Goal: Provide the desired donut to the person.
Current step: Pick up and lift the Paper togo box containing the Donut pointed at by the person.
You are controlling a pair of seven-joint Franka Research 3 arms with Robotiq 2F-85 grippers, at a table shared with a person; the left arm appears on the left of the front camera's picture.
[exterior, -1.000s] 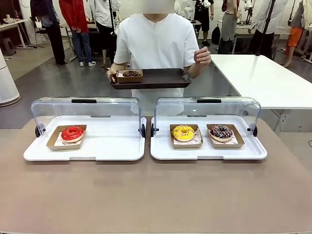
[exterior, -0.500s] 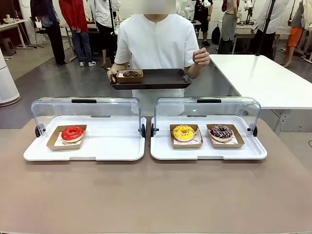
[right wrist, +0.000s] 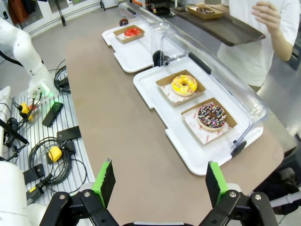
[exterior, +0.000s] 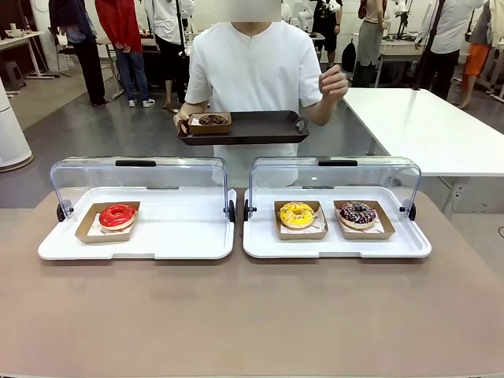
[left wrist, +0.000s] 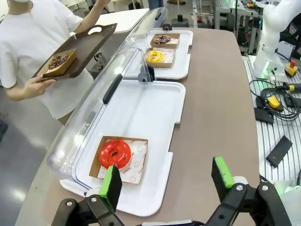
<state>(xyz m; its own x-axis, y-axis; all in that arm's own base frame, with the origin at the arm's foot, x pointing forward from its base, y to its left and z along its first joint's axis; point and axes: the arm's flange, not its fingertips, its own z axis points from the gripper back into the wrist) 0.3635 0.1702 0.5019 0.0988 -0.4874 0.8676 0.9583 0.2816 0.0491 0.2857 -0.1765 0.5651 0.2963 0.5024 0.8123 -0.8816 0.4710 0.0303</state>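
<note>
The person stands across the table and holds a dark tray with one hand. On that tray a chocolate donut sits in a cardboard box. Their other hand is raised in a loose fist. A red donut lies in the left white tray. The right white tray holds a yellow donut and a dark sprinkled donut. My left gripper hangs open above the table's near edge, well back from the red donut. My right gripper is open too, well back from the yellow donut.
Both clear lids stand swung open at the trays' far side. The brown tabletop is bare in front of the trays. A white table stands at the back right. Cables and boxes lie off the table's side.
The person's free hand has risen a little and shifted to the right. The tray, the donuts and the right gripper have stayed put; the left gripper has moved a little.
</note>
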